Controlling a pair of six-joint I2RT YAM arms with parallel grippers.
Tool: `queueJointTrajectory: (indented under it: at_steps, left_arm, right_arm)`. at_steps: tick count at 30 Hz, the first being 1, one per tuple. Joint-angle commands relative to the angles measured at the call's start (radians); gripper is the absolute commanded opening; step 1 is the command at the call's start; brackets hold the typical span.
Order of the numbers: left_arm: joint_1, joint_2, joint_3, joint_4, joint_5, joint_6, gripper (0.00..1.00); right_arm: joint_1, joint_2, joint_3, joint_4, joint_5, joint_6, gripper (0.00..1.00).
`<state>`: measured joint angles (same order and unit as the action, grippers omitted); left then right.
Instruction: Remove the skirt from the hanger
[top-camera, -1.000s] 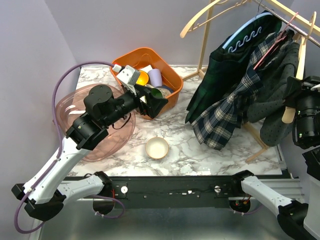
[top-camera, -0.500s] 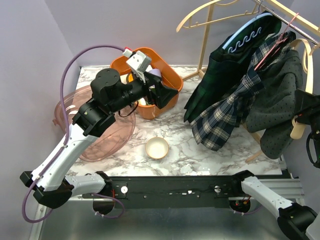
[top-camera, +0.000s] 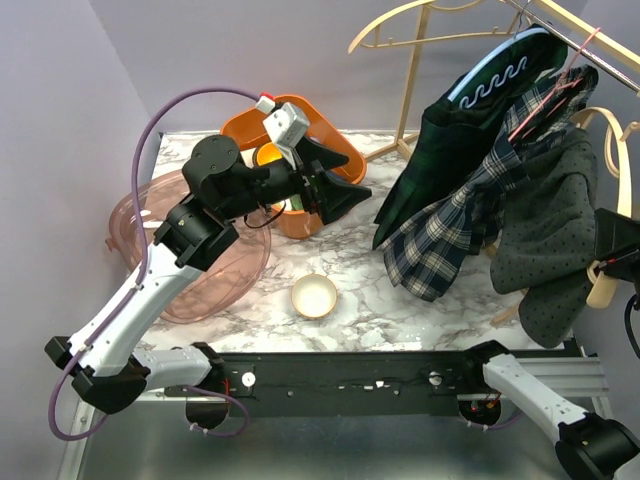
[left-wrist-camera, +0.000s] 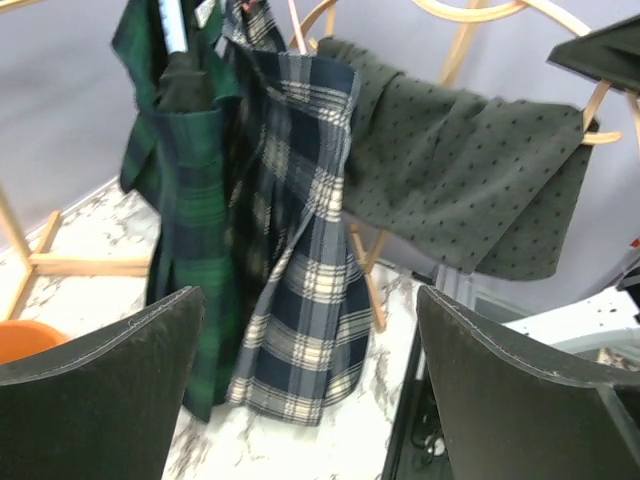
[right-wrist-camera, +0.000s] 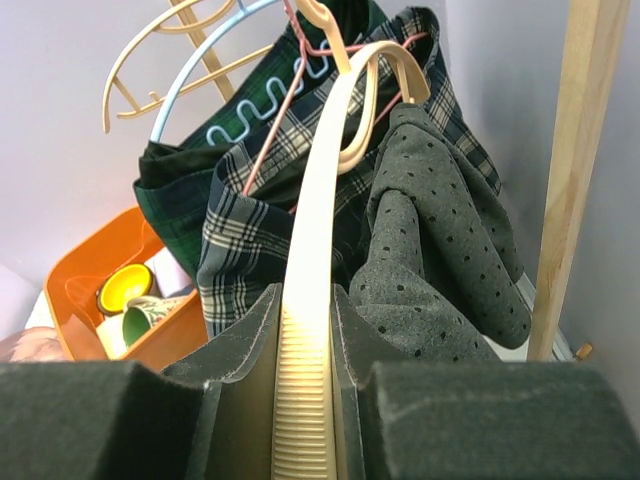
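Lilac walls back a white-veined marble table (top-camera: 370, 300), with a wooden rack (top-camera: 411, 75) standing at its far right corner. The right gripper (right-wrist-camera: 306, 312) is raised at the rack's outer side. Its two fingers (right-wrist-camera: 245, 340) are clamped on the ribbed arm of a cream hanger (right-wrist-camera: 325, 190), which runs up and away from the jaws to its hook. The grey dotted skirt (right-wrist-camera: 430, 260) is draped over that hanger, just beyond the clamped fingers and to their right, bunched below the hanger's far shoulder. Further out from this gripper, to its left, a navy plaid skirt (right-wrist-camera: 245, 235) and a green tartan skirt (right-wrist-camera: 170, 200) on a pale blue hanger (top-camera: 480, 78) crowd the same rail.

The left gripper (top-camera: 350, 180) is held above the table and points toward the rack, its jaws spread wide apart with nothing between them. The plaid and tartan skirts hang straight ahead of it, well apart from its tips. The grey skirt lies ahead and to its right. An orange bin (top-camera: 300, 222) holding cups sits behind and beneath this gripper, and a clear pink bowl (top-camera: 240, 270) lies back along its arm. A small cream bowl (top-camera: 314, 295) rests on the marble below it.
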<state>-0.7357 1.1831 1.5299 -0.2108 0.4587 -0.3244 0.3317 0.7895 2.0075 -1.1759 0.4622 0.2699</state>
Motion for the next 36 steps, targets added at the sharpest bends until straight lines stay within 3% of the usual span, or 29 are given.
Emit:
queueJointTrajectory:
  at_steps: [1,7,14,21,27,36]
  left_arm:
    - [-0.024,0.074,0.081,0.022,0.070,-0.054,0.98]
    - [-0.160,0.191,0.213,-0.056,0.049,0.064,0.96]
    - [-0.350,0.222,0.070,0.275,0.005,0.133,0.99]
    - [-0.497,0.357,0.056,0.453,-0.095,0.120,0.99]
    - [-0.585,0.515,0.185,0.381,-0.228,0.163,0.99]
    - [-0.634,0.589,0.194,0.430,-0.219,0.203,0.99]
  right_arm:
    - [-0.003,-0.039,0.016,0.004,-0.043,0.035,0.01]
    - [-0.002,-0.071,0.043,-0.037,-0.095,0.072,0.01]
    - [-0.002,-0.140,-0.067,0.065,-0.217,0.153,0.01]
    - [-0.002,-0.209,-0.170,0.165,-0.165,0.215,0.01]
    - [0.000,-0.233,-0.231,0.200,-0.132,0.247,0.01]
    - [-0.002,-0.251,-0.273,0.225,-0.151,0.258,0.01]
